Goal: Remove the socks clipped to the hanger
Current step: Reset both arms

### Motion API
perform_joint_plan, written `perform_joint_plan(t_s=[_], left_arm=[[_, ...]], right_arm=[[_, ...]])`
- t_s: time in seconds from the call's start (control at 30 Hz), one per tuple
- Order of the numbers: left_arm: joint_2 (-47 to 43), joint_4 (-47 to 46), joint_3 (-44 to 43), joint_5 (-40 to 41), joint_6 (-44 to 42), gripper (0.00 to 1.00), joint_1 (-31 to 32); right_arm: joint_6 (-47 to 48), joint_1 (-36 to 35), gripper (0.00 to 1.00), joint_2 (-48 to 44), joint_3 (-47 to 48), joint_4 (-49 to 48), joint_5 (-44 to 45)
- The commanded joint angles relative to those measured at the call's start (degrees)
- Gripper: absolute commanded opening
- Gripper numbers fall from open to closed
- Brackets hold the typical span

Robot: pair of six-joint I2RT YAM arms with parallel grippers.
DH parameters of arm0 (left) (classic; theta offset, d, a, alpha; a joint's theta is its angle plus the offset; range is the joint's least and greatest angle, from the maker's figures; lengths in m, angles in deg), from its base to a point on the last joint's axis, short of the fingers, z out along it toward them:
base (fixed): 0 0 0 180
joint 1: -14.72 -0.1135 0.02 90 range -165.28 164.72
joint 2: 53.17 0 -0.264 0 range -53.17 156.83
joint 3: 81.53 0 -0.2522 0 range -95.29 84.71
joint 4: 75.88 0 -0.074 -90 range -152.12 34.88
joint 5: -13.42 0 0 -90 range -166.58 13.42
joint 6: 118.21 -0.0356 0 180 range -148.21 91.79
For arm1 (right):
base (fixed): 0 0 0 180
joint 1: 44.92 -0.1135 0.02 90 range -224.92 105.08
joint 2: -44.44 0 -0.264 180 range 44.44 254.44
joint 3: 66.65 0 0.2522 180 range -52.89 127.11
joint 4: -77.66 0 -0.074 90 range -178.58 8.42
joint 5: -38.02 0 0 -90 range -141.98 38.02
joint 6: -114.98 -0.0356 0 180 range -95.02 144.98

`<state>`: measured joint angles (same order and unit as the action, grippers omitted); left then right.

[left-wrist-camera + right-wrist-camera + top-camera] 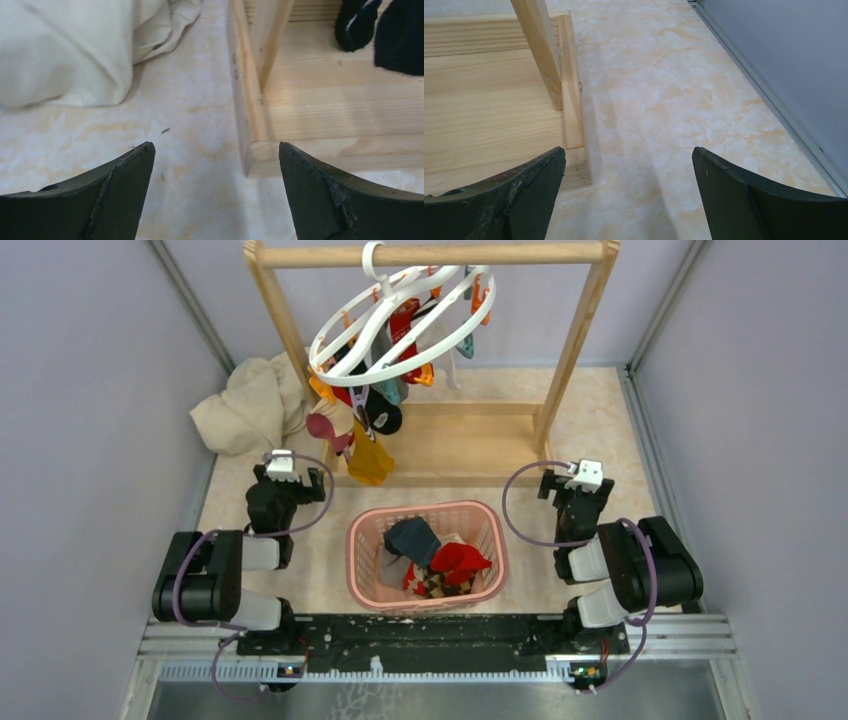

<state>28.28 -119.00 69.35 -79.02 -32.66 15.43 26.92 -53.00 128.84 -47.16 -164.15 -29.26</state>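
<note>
My left claw (215, 150) and right claw (629, 152) spread empty; tugging the mixed-colour socks (369, 452) may unhook the tilted white plastic ring hanger (352, 372).

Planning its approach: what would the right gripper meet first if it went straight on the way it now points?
The right gripper would likely meet the wooden rack's right upright first, with its left finger; depth is unclear.
</note>
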Motion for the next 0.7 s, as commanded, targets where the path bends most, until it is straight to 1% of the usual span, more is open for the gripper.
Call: perform_joint_plan(t_s=[0.0,0.03,0.07,0.17,0.23,0.3,0.43,0.57,0.67], left_arm=[[5.0,-22.6,7.5,-5.1,6.7,0.99,-5.6],[7.2,-26.5,7.4,-7.5,6.4,0.99,-5.9],[8.0,-25.6,6.6,-9.2,5.7,0.99,-5.9],[6.9,-22.2,6.8,-11.0,5.5,0.99,-5.9],[8.9,-27.3,7.6,-11.1,5.0,0.99,-5.9],[10.6,-28.8,7.2,-11.8,4.9,0.99,-5.9],[9.1,-21.9,5.1,-12.7,4.2,0.99,-5.6],[9.3,-18.3,2.9,-12.0,2.3,0.99,-4.5],[9.4,-18.6,3.0,-11.9,2.2,0.99,-4.5]], right_arm=[[0.0,0.3,0.99,0.0,1.6,-2.3,-0.7],[0.0,0.3,0.98,0.0,1.6,-2.4,-0.7],[0.1,0.3,0.98,0.0,1.6,-2.4,-0.7],[0.0,0.3,0.99,0.0,1.6,-2.4,-0.7],[0.0,0.3,0.98,-0.1,1.6,-2.3,-0.7],[0.0,0.3,0.99,0.1,1.6,-2.2,-0.7],[0.0,0.3,0.98,0.0,1.7,-2.1,-0.7],[-0.1,0.3,0.99,0.0,1.8,-1.9,-0.7],[-0.1,0.3,0.98,0.0,1.8,-1.9,-0.7]])
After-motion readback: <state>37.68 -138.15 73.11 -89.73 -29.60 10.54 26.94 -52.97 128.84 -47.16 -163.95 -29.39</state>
